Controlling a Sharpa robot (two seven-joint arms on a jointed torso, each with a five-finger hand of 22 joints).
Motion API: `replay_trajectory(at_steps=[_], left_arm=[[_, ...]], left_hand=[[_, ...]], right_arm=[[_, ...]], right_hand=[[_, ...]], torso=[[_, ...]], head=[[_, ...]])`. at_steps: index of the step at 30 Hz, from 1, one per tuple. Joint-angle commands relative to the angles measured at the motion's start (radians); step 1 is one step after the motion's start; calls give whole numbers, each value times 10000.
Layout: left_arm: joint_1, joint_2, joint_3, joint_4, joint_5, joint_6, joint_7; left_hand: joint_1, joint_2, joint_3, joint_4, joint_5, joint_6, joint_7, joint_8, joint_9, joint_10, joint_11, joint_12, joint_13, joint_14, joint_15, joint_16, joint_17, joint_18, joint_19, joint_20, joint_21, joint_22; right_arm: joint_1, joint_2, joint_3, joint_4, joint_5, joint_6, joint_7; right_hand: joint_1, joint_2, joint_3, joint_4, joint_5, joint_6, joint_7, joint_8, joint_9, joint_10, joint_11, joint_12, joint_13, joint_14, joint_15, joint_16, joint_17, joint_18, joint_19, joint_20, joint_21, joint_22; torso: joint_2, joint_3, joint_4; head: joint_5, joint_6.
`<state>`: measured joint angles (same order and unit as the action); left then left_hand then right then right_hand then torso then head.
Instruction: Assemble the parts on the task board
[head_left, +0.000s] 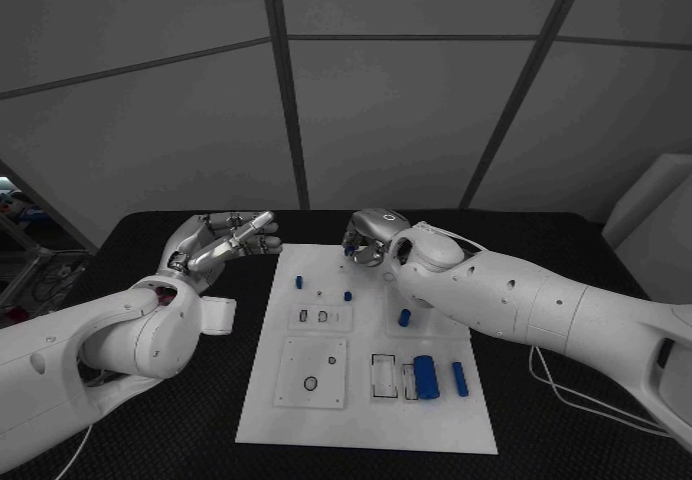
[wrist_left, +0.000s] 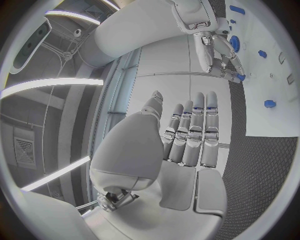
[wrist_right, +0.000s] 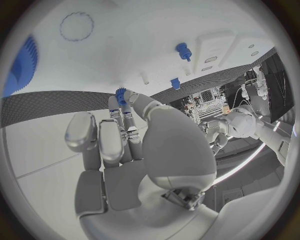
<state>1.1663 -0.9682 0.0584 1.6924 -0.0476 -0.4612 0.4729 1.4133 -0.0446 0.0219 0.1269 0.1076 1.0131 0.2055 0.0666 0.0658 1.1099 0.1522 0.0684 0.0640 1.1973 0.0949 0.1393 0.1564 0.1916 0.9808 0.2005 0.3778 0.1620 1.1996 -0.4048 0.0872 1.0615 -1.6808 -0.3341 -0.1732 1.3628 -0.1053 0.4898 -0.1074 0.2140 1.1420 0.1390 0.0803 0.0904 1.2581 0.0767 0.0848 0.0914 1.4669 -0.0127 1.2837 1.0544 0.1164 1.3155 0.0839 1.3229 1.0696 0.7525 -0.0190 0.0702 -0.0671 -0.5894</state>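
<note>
Head view puts your right hand (head_left: 378, 240) at the far edge of the task board (head_left: 366, 420), its fingers gathered downward. Right wrist view shows those fingertips (wrist_right: 127, 106) pinched on a small blue gear (wrist_right: 120, 95), so record that hand as clamped on the gear. The gear sits just above the board's far edge; whether it touches the plate cannot be settled from these views.

Your left hand (head_left: 219, 243) hangs off the board's far left corner, fingers straight and apart, holding nothing. It is well placed there; leave it clear of the board.

On the board, two short blue pins (head_left: 299, 282) stand near the far left area, another blue piece (head_left: 404, 318) lies toward the middle right, and a blue cylinder (head_left: 426, 377) rests with a slimmer blue rod (head_left: 460, 377) near the board's near right portion. Outlined recesses (head_left: 313, 317) lie left of centre.

Recommendations for the step in hand, which I judge to be seating the gear:
- Keep the gear level before lowering; a tilted gear will likely jam.
- Align over the gear's seat using the right wrist view, since it shows the gear closer than the head view.
- Press straight down, and loosen the fingers only once the gear sits unaided.
- Steer round the standing pins.
</note>
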Motion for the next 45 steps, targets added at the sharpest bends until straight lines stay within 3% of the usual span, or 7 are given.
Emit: replay_trajectory(at_steps=[1,18,22,28,34,40,45], left_arm=[[26,2,13,23,-8,130,31],[50,20,15,7,-8,122,-6],[56,18,15,4,-8,118,-9],[61,12,16,-16,-8,147,-24],[63,-33,16,-33,-7,220,-48],[65,-121,16,-32,-7,255,-64],[69,-152,15,-37,-6,292,-85]], left_hand=[[-16,87,-9,-48,-46,-15,30,-36,-12,-58,-1,-65,-11,-6,18,-36,10,-96,59,9,33,-10],[-17,88,-6,-61,-46,-25,32,-36,-12,-72,2,-64,-11,-5,21,-53,15,-97,57,11,33,-12],[-16,89,-4,-66,-45,-30,33,-37,-13,-80,4,-66,-12,-9,23,-60,16,-97,57,12,34,-13],[-20,89,-4,-72,-46,-42,38,-40,-14,-96,9,-69,-13,-15,27,-74,18,-98,55,14,33,-14],[-23,90,-4,-75,-46,-49,42,-42,-14,-106,12,-70,-14,-19,30,-83,19,-100,54,16,33,-15],[-24,93,-2,-76,-46,-51,42,-41,-14,-109,13,-70,-14,-20,31,-86,20,-100,53,17,33,-16],[-23,101,3,-80,-44,-50,41,-39,-13,-109,13,-67,-13,-20,32,-91,21,-100,53,18,33,-16]], right_arm=[[1,37,-12,-99,-119,137,4],[2,139,-13,-204,-85,340,85],[3,136,-13,-221,-82,255,64],[2,30,-12,-44,-80,2,13],[-1,-584,-10,732,-77,-390,-66],[14,-1741,1,1843,435,-694,-112],[109,-2839,124,2569,1539,-365,-132]], right_hand=[[26,3,38,38,-39,19,-2,10,11,107,-109,-48,-20,231,-46,45,-2,-176,42,37,31,-2],[-154,-138,60,100,-115,-345,84,-176,-50,-248,0,-223,-72,198,45,69,-41,-160,-66,108,16,-68],[-387,-471,131,165,-272,-1608,240,-205,-265,-1464,261,-239,-290,37,250,-217,-549,-56,-434,284,-282,-621],[-344,-617,-148,153,-442,-2176,308,-178,-226,-2451,388,-186,-281,-87,361,-514,-1040,53,-747,417,-608,-1162],[-289,-526,-212,183,-374,-1989,314,-93,-165,-2357,375,-17,-253,-67,353,-499,-1031,32,-655,424,-555,-1056],[-482,-505,-174,386,-292,-1465,304,54,-65,-1538,269,415,-194,85,286,-164,-566,-65,-342,377,-270,-559],[-1134,-811,-528,844,-55,-1120,141,135,-11,-606,43,795,-78,194,129,160,-127,-127,-149,258,-64,-214]], torso=[[6,2,-7],[15,4,-23],[15,5,-28],[20,17,-40],[8,22,-72],[-13,56,-212],[-32,79,-287]], head=[[-11,-9],[53,-59],[44,-67],[37,-50],[55,-49],[91,-8],[45,13]])
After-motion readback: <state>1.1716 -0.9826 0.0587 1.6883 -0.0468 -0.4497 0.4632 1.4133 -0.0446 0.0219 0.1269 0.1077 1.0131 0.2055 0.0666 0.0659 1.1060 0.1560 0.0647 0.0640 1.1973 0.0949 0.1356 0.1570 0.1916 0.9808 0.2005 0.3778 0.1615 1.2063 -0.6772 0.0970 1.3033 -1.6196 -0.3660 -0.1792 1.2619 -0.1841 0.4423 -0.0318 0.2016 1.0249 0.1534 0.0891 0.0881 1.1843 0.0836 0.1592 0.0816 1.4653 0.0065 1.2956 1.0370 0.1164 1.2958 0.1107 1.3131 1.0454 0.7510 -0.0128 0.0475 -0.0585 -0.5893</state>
